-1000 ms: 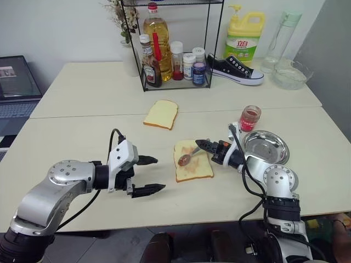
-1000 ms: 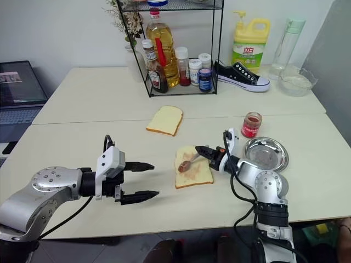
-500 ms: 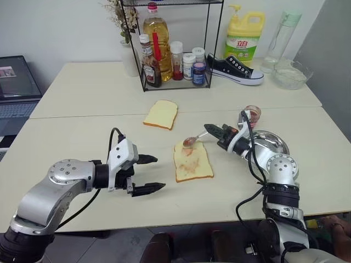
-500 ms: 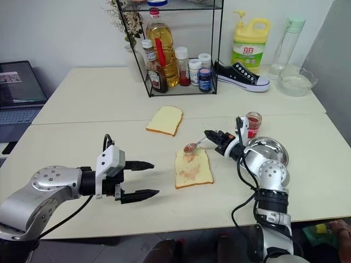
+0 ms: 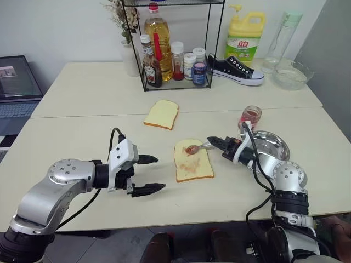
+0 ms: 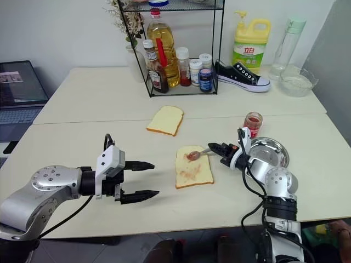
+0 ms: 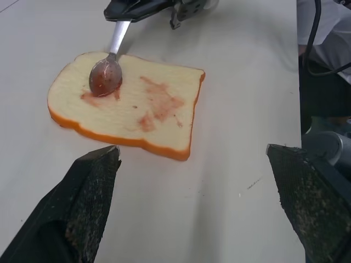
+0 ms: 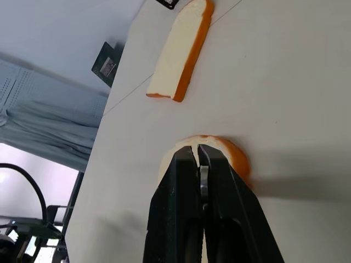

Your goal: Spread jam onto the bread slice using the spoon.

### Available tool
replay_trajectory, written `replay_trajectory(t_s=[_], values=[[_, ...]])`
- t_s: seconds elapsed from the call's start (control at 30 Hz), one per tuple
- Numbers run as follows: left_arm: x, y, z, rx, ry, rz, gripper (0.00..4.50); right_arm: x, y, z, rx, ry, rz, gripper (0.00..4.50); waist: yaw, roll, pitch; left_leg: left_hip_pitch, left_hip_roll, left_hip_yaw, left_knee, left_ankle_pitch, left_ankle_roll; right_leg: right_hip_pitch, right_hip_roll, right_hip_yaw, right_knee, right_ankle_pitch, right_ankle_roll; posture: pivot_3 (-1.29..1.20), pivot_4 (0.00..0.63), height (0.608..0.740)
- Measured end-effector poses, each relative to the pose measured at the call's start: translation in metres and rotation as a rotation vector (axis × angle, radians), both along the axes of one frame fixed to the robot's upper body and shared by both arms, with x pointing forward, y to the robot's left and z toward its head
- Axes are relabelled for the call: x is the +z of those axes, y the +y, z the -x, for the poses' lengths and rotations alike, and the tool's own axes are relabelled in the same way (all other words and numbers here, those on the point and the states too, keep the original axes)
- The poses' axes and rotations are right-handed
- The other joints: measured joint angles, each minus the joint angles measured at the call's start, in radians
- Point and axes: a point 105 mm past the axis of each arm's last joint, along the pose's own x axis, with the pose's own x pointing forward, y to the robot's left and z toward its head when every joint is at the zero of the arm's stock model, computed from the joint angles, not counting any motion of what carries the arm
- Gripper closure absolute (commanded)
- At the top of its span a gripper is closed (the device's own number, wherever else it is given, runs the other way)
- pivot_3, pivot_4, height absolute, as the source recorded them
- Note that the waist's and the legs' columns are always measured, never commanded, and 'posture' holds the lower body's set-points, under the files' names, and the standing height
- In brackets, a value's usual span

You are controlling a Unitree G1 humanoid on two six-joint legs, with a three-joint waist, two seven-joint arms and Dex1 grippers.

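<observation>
spoon bowl down on the far end of the smeared slice

right gripper [image 5: 215,142] is clenched on the spoon [image 5: 198,146], its black fingers pinching the thin handle; in the right wrist view the handle shows as a sliver between the two closed fingers. the spoon's bowl, loaded with dark red jam [image 7: 105,80], rests on the far end of the bread slice [image 5: 192,160]. left gripper [image 5: 151,174] is spread wide with nothing in it, hovering above the table [image 5: 82,131] just left of the slice, not touching it.

the slice lies flat near the middle of the front table, pale yellow with a tan-orange crust, carrying patchy reddish smears across its middle and a darker blob under the spoon. the glass jam jar [image 5: 249,117] stands to the right, just behind the round steel plate [image 5: 267,146]. a second, plain slice [image 5: 161,114] lies farther back, well apart.

a second ago the bowl sat on the nearer left part of the slice; half a second ago it was lifted just beyond the far edge; now it is back down at the far end. the left gripper has kept its place.
</observation>
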Motion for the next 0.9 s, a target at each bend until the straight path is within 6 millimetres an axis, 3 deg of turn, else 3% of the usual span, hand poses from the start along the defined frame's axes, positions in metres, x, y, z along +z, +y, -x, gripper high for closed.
replay_trajectory(t_s=[0.9], values=[[-0.006, 0.001, 0.004, 0.002, 0.022, 0.0, 0.0, -0.009, -0.007, 0.038, 0.24, 0.091, 0.085, 4.47, 0.001, 0.0, 0.0, 0.0, 0.0, 0.0, 0.0, 0.0, 0.0, 0.001, 0.0, 0.0, -0.001, 0.0, 0.0, 0.0, 0.15, 0.74]])
